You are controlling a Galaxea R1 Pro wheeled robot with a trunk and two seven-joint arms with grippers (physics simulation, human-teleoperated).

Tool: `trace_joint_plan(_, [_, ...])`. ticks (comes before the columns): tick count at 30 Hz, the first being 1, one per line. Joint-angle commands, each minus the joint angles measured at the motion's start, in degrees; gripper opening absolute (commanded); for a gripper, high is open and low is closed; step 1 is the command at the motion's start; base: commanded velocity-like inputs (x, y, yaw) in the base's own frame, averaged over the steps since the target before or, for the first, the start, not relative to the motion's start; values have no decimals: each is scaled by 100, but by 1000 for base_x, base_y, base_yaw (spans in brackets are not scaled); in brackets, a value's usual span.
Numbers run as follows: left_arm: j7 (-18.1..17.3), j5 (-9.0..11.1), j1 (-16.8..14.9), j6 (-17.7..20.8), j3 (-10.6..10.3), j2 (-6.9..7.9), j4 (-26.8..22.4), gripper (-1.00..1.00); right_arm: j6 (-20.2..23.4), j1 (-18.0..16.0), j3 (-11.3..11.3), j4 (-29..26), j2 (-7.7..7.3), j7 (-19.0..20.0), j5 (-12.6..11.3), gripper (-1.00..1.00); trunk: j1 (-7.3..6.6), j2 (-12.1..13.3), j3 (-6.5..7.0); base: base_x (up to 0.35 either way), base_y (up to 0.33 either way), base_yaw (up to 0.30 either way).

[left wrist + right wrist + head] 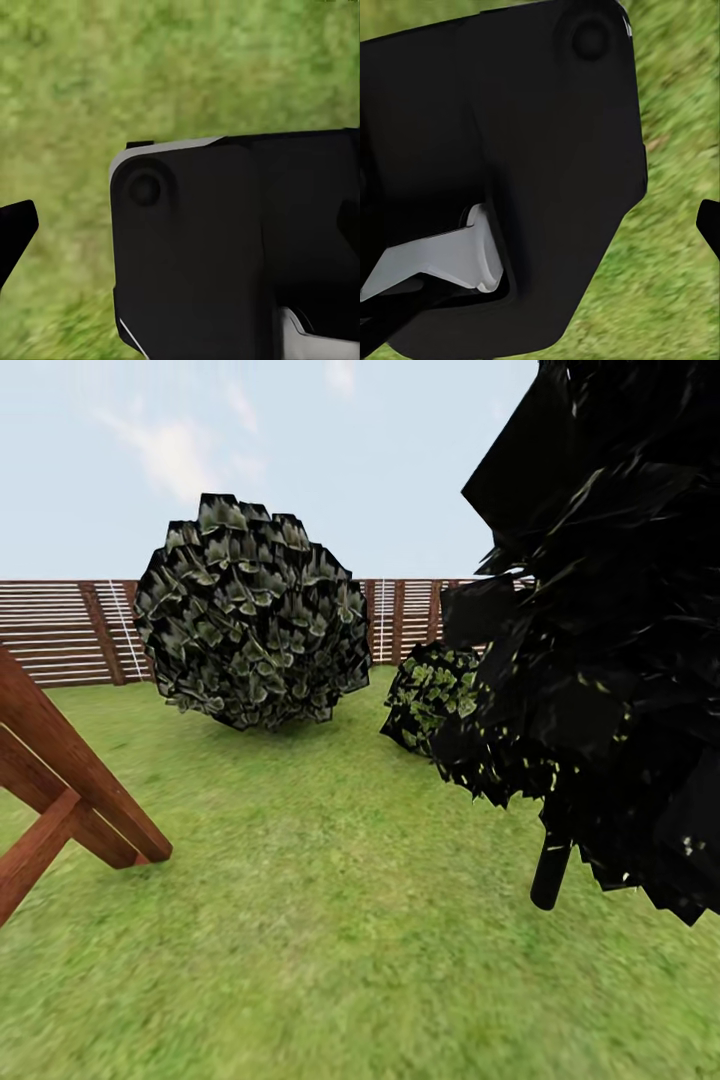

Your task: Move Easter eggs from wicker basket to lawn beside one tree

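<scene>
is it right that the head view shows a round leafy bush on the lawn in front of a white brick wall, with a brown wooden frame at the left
Not quite. In the head view the round leafy bush stands on the lawn in front of a brown slatted wooden fence, not a white brick wall. The brown wooden frame at the left is as you say.

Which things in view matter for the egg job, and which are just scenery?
For the job:
lawn
tree with thin trunk and dark crown

Just scenery:
round bush
small shrub
wooden fence
wooden frame
</scene>
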Motion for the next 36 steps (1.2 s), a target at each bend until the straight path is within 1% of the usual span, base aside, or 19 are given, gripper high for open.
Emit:
trace_joint_plan(1, [6,-4,-2,-19,-27,1,3,100,-15,-1,-34,-2,2,2,5,100,4,-11,-2,0,0,0])
trace_joint_plan(36, [6,5,-4,-19,-27,1,3,100,-15,-1,-43,10,2,2,-2,100,4,-11,318,0,0,0])
